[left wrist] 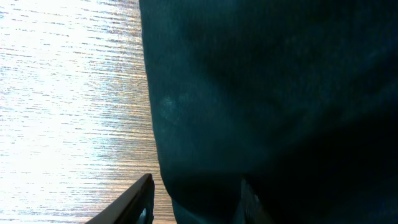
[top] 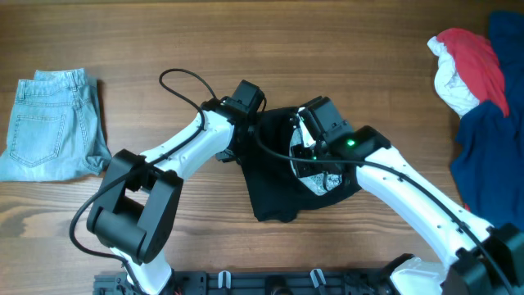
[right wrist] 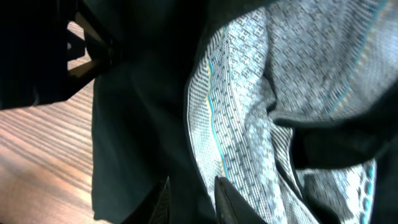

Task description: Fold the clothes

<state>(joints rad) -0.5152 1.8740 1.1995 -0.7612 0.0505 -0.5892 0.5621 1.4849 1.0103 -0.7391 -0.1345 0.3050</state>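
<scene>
The black garment [top: 278, 184] lay crumpled on the bench [top: 164, 33] directly beneath both tools. It looked soft, light and limp, so it would likely sag and bunch unless taken by its edges. The left tool [left wrist: 194, 202] stood part open with the garment's edge running between its fingers, gripping nothing, and that hem looked the sensible hold. The right tool [right wrist: 193, 202] sat narrow over dark cloth just beside the patterned lining [right wrist: 249, 93]; whether it pinched the cloth I could not tell.
</scene>
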